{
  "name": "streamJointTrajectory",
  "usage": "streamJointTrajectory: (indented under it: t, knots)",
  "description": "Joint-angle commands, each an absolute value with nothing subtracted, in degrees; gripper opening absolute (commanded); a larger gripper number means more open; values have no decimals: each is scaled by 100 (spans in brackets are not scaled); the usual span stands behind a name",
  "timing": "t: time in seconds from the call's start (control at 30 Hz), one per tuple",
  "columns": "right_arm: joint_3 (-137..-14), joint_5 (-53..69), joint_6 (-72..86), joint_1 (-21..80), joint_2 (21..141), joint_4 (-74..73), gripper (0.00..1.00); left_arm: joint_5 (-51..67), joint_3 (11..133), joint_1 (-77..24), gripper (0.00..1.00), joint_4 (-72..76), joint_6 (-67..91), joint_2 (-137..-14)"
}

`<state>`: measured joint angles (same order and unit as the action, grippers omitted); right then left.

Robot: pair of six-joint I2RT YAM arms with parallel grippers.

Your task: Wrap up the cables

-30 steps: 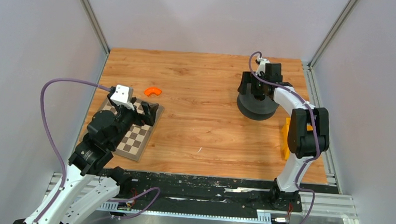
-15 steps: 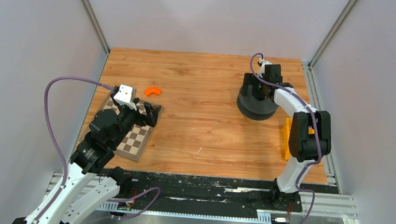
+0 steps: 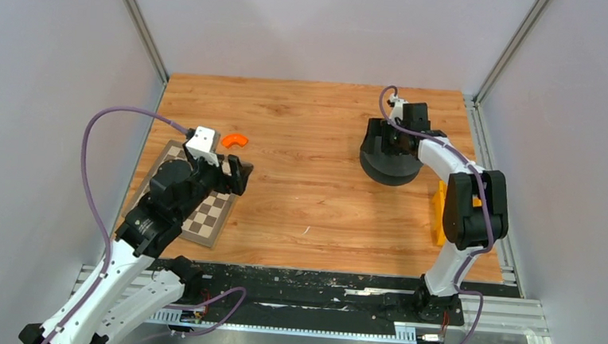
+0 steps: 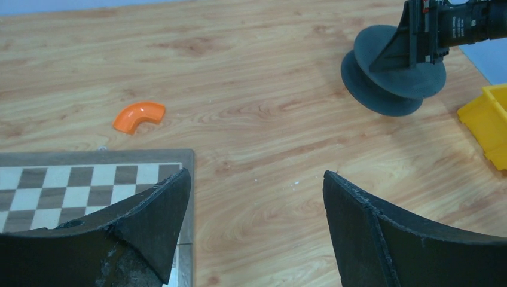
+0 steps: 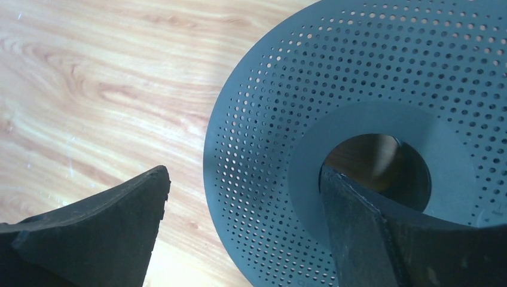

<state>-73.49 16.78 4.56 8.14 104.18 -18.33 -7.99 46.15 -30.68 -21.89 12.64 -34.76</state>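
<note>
On the wooden worktop lies the black perforated plastic spool. Right fingers stand wide apart astride its flange, clamping nothing; left fingers, well left of the spool, gape empty. No thin red-brown cable shows; wrapping progress cannot be told.

Top view: the left arm, base at 7 o'clock, has white shell links low down and black joint housings above, with a white camera block at the wrist. The right arm, base at 5 o'clock, has white lower and curved upper links and a black elbow housing. One thick purple cable loops off each arm. The left gripper and right gripper each have two matte black wedge fingers with rough, frayed edges.
</note>
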Motion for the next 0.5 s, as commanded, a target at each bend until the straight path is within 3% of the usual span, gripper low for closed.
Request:
streamJointTrajectory:
  t: [0.0,0.47]
  knots:
    - [-7097,2408,435,1315,10196,-1654,92,-466,4957,-3076,87,-2499,2117,-3784]
    - [-5472,2469,1847,3571,9112,-246,87,32,4060,-3078,74,-1906,3872,-4350]
